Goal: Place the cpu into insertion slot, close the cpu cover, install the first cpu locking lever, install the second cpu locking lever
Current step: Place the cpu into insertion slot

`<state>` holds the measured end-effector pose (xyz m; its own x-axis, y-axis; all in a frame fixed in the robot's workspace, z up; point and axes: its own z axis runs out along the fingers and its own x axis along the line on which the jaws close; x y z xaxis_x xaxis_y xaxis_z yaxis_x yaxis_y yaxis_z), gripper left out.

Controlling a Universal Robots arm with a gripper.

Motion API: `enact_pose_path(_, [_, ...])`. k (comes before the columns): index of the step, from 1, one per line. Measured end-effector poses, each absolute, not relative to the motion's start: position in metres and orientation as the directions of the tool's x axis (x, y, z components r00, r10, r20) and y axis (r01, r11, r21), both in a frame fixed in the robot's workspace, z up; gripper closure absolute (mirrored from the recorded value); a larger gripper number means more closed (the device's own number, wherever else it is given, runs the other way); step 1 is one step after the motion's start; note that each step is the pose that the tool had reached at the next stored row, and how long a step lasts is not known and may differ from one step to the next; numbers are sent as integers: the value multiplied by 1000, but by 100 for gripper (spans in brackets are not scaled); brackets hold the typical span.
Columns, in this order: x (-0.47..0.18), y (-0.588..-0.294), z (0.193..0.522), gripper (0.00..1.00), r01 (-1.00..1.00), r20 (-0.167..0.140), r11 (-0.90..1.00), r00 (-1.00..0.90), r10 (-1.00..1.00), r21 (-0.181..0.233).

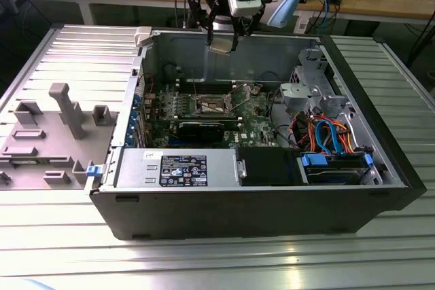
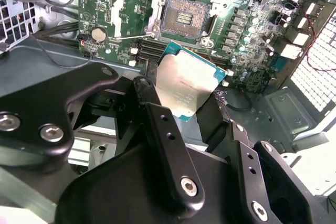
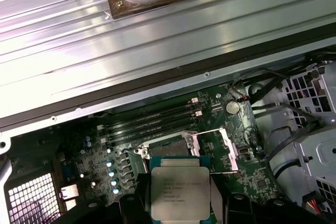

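Over at nine o'clock in the exterior view, a grey moulded fixture plate (image 1: 54, 127) lies on the ribbed metal table (image 1: 204, 263), just beside the open computer case (image 1: 258, 202). A power supply (image 1: 177, 168) sits along the case's six o'clock wall. At twelve o'clock, above the far wall, the gripper (image 1: 221, 35) hangs with its jaws clamped on two opposite edges of the cpu (image 1: 219, 44), well clear of the board. Below it, near the middle of the case, the insertion slot (image 1: 215, 105) sits on the green circuit board with its dark centre exposed.

In the second wrist view the gripper (image 2: 181, 103) grips the cpu (image 2: 184, 85) between black fingers (image 2: 147, 98), pale face showing. The insertion slot (image 2: 184, 17) lies apart from it, and the cpu cover (image 2: 119, 13) is swung open just beside the slot. In the first wrist view the cpu (image 3: 180, 192) overlaps one edge of the insertion slot (image 3: 168, 148).

At three o'clock in the exterior view, blue and orange cables (image 1: 333, 140) run beside a drive cage (image 1: 306, 93).
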<state>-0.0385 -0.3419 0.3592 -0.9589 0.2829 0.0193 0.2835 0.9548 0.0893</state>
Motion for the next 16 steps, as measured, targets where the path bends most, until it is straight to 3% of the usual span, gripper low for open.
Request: enact_pose_path(16, [-39, -342, 359, 46, 315, 19, 945, -949, 315, 89])
